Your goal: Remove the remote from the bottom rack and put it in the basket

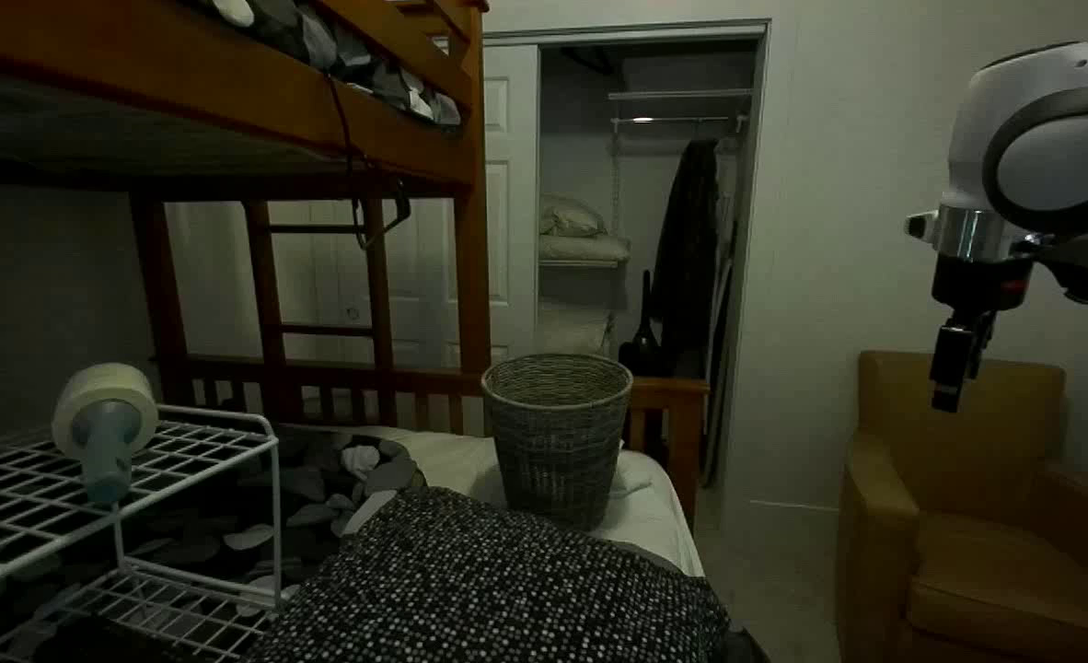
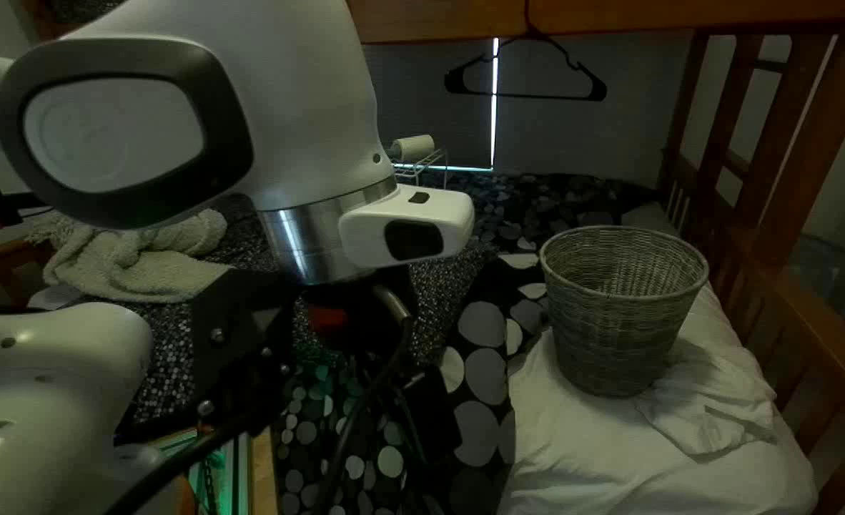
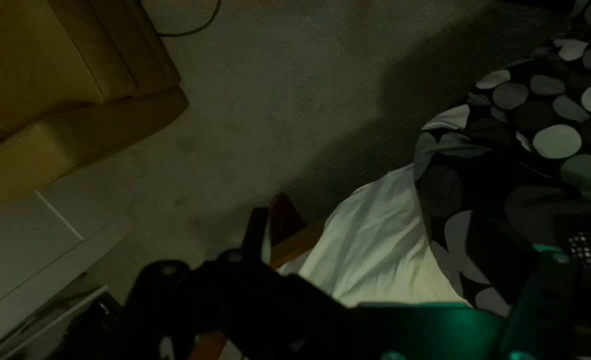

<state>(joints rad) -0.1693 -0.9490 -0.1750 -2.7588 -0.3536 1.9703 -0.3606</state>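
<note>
The white wire rack stands at the lower left in an exterior view; its bottom rack [image 1: 185, 599] is partly cut off by the frame edge. A dark shape lies on that lower tier, too dim to identify. I cannot make out the remote in any view. The grey-beige wicker basket [image 1: 558, 451] stands upright on the bed, and it also shows in an exterior view [image 2: 623, 322]. My gripper [image 1: 954, 387] hangs high above the floor, in front of the armchair and well apart from rack and basket. In the wrist view its fingers [image 3: 405, 232] are spread wide with nothing between them.
A white roll with a teal handle [image 1: 107, 433] lies on the rack's upper tier. The wooden bunk bed [image 1: 470, 230] overhangs the bed, and a black hanger [image 2: 526, 93] hangs from it. A tan armchair [image 1: 967, 460] stands right. A cream blanket [image 2: 136, 250] lies on the bed.
</note>
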